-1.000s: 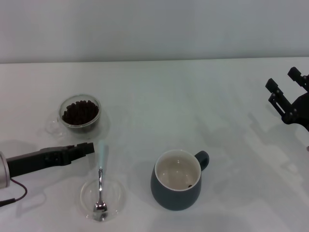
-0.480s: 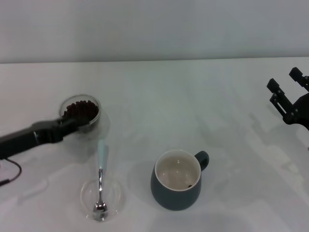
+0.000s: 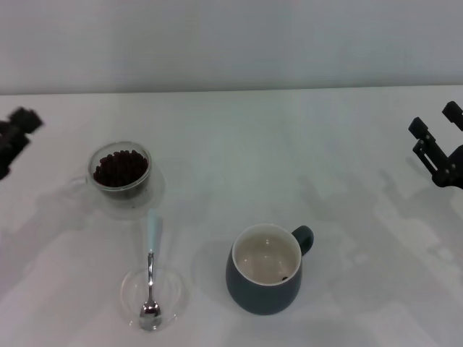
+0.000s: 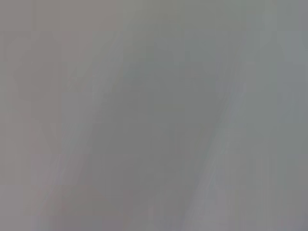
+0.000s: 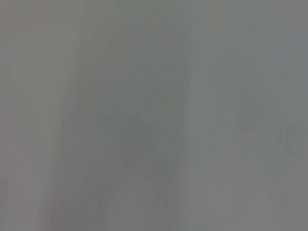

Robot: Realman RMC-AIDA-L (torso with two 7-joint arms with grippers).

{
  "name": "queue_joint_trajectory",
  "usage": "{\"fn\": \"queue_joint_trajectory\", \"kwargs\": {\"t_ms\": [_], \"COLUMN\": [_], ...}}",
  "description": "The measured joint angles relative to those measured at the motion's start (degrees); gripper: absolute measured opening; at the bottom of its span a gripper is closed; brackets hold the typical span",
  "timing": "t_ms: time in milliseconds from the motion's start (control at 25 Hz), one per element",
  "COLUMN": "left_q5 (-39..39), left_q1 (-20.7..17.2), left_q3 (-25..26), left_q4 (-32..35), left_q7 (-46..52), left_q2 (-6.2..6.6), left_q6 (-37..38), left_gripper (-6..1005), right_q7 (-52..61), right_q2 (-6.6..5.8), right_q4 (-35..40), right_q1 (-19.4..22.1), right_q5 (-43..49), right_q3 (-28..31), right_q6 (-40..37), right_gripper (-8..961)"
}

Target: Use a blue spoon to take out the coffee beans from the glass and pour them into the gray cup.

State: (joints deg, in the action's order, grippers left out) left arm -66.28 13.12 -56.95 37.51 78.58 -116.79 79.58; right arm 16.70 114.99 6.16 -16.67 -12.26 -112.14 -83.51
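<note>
Two end effectors sit at the far edges, neither holding anything: the left end effector (image 3: 14,137) is blurred, so I cannot tell its spread; the right end effector (image 3: 439,137) has its fingers wide apart. Between them, the blue spoon (image 3: 150,273) lies bowl-down in a clear dish (image 3: 173,300), handle pointing toward the glass (image 3: 120,172) of coffee beans (image 3: 120,168), likely for easy pickup. Well apart to the right, the gray cup (image 3: 266,269) stands upright on the surface (image 3: 253,152).

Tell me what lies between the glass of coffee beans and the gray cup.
Nothing: in the head view only bare table separates the glass from the gray cup. The blue spoon lies off that line.
</note>
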Motion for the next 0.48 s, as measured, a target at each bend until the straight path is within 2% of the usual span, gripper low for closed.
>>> {"fn": "queue_joint_trajectory", "kwargs": {"t_ms": [80,200,480], "left_q5": [2.91,4.06,4.36], "left_q1": [-1.32,-2.08,-2.04], "left_q3": [1.28,5.96,14.40], "left_q4": [-0.73,-2.58,-9.48], "left_q7": [-3.92,-8.73,-17.79], "left_q2": [-0.70,-1.99,-2.00], "left_q6": [-0.20,-0.09,0.10], "left_gripper": [232,232,232], "right_q7": [0.00,-0.01,-0.44], "right_q2": [0.08,0.14,0.14], "right_q4": [0.18,0.79,2.07], "right_q1": [0.02,0.04,-0.14], "right_q5": [-0.10,-0.13,-0.14], "right_q3": [0.05,0.09,0.38], "right_q6": [-0.03,-0.10,-0.82], "right_gripper": [607,607,607]}}
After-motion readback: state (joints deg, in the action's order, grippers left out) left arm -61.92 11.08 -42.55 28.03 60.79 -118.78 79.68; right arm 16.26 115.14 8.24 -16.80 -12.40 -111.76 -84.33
